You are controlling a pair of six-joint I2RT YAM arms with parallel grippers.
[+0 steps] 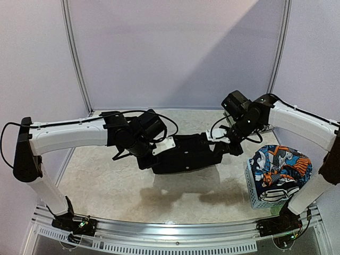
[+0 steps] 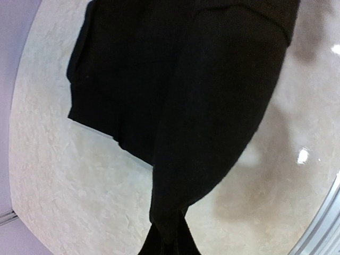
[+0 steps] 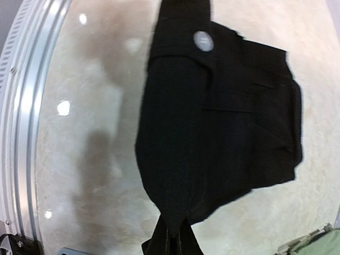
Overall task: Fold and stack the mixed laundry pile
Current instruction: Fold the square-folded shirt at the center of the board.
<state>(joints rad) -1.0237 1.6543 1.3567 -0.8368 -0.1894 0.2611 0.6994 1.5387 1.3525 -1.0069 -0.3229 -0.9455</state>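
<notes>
A large plain black garment (image 1: 183, 154) hangs stretched between my two grippers above the table. My left gripper (image 1: 159, 151) is shut on its left end; in the left wrist view the cloth (image 2: 186, 106) runs up from the pinched fingers (image 2: 170, 241). My right gripper (image 1: 220, 143) is shut on its right end; in the right wrist view the cloth (image 3: 212, 122), with a pale round button (image 3: 202, 40), spreads from the fingers (image 3: 175, 239). An orange-blue-white cartoon-print garment (image 1: 279, 170) lies heaped in the basket at right. A black-and-white printed piece shows at the back right, partly behind the right arm.
A pale blue lattice basket (image 1: 255, 191) stands at the front right by the right arm's base. A metal rail (image 1: 175, 231) runs along the near table edge. An olive-green cloth corner (image 3: 319, 245) shows low right in the right wrist view. White walls enclose the table.
</notes>
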